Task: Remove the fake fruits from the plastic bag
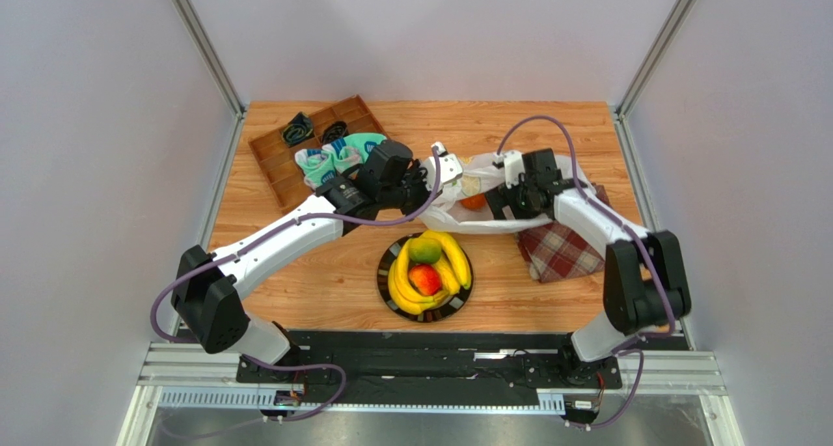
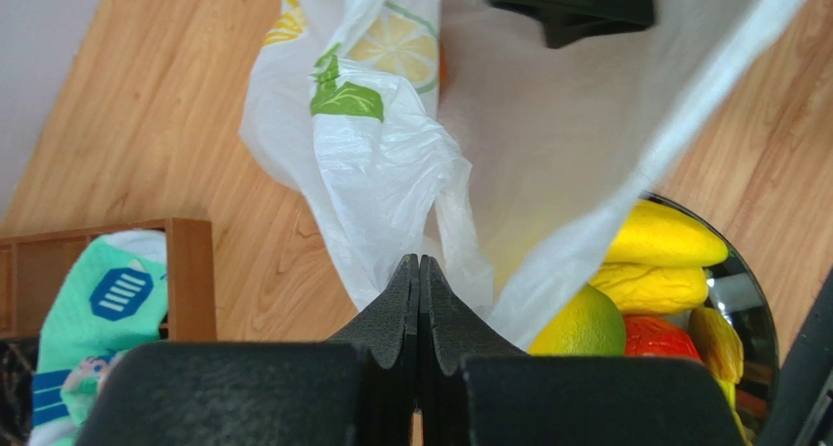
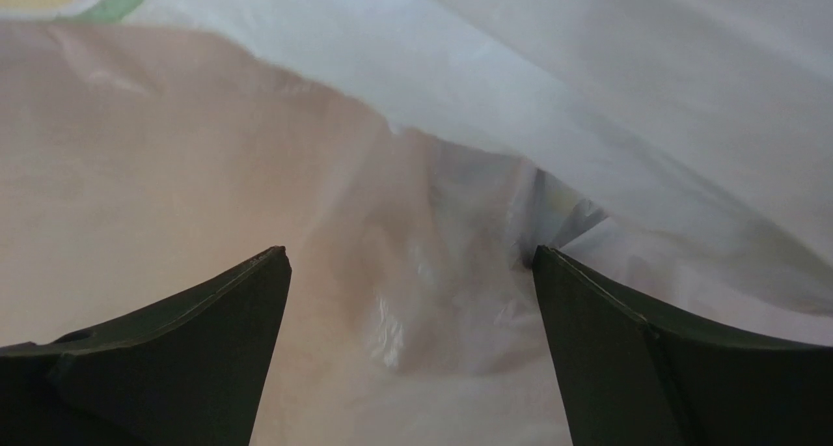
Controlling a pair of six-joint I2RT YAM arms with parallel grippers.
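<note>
The white plastic bag (image 1: 467, 210) lies behind the black plate (image 1: 384, 286), its mouth lifted. My left gripper (image 1: 442, 173) is shut on the bag's left edge, and the left wrist view shows its jaws (image 2: 418, 262) pinching a fold of the bag (image 2: 381, 163). My right gripper (image 1: 492, 200) is open and reaches into the bag from the right. In the right wrist view its fingers (image 3: 411, 260) are spread with only bag film (image 3: 420, 173) between them. An orange fruit (image 1: 473, 202) shows in the bag. Yellow bananas (image 1: 452, 258), a green fruit (image 1: 423, 250) and a red fruit (image 1: 424, 279) lie on the plate.
A wooden tray (image 1: 279, 168) with socks (image 1: 337, 156) stands at the back left. A red plaid cloth (image 1: 559, 251) lies under the right arm. The plate's fruits show at the right of the left wrist view (image 2: 665, 236).
</note>
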